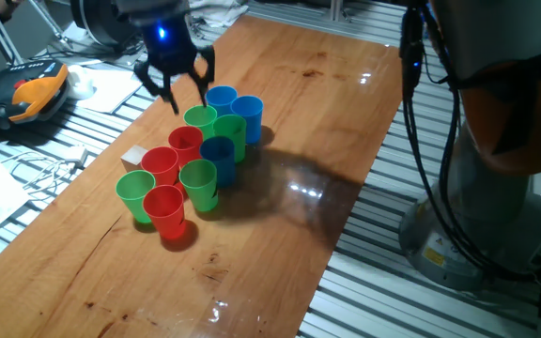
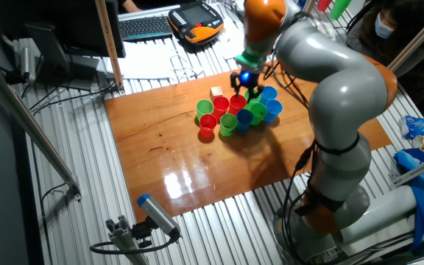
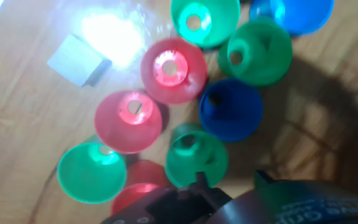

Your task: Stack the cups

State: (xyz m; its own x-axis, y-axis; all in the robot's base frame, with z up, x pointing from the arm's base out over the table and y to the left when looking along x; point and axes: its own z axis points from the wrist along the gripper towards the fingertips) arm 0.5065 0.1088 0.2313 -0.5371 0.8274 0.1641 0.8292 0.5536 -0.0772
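Cups: cluster of upright red, green and blue cups [image 1: 193,160] near the middle of the wooden worktop [image 1: 280,216], rims touching or just beside one another.
Near edge: red cup [image 1: 165,210] at the front of the cluster, green cup [image 1: 136,194] just beside it.
Far edge: two blue cups [image 1: 236,108] side by side, farthest from the red front cup.
Claw: hanging above the far side of the cluster [image 1: 177,83], black fingers spread apart, nothing between them, blue light glowing on the body above.
Cube: small pale block [image 1: 133,156] on the worktop just beside the red cups, apart from the claw.
Surroundings: orange-and-black handheld controller [image 1: 28,92] and loose papers [image 1: 101,86] on the slatted frame beyond the worktop; black cables [image 1: 421,141] hanging down beside the arm's base.
Hand view only: straight down into the cups; every interior seen is bare, bright glare on the bottoms of two red ones [image 3: 166,68] and on the wood beside the block.
Other fixed view only: keyboard [image 2: 144,26] behind the worktop, masked person [image 2: 389,29] at the top right corner.
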